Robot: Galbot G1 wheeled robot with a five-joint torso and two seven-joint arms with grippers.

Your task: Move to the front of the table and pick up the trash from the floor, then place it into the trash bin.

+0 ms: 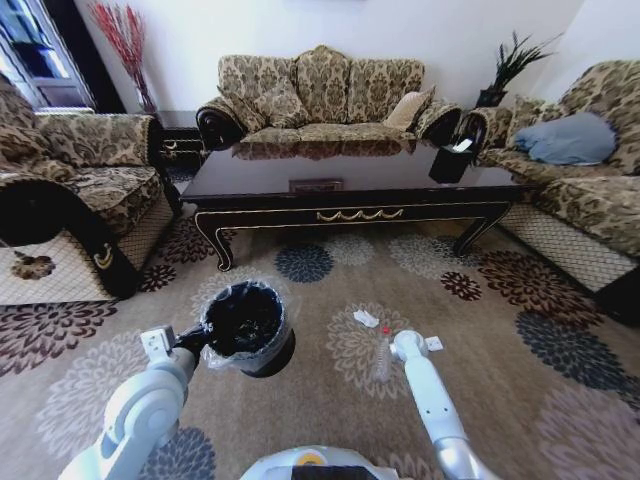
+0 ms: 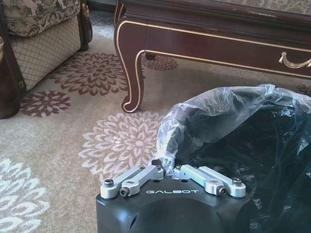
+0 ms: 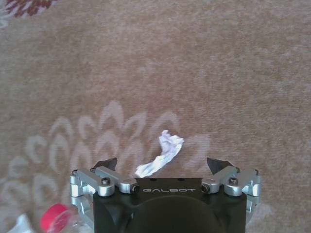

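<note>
Our left gripper (image 2: 167, 170) is clamped on the trash bin (image 1: 247, 328) rim. On the floor (image 1: 480, 330) we count two white scraps (image 1: 366, 318) and one bottle (image 1: 383, 357). Our right gripper (image 3: 163, 167) hangs spread above one scrap.

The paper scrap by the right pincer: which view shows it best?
The right wrist view: the paper scrap lies on the floor between the open right pincer fingers, its twisted shape clear. The head view shows white scraps near that arm, small. The left wrist view shows the bin instead.

Floral sofas (image 1: 320, 95), white wall (image 1: 400, 25)
</note>
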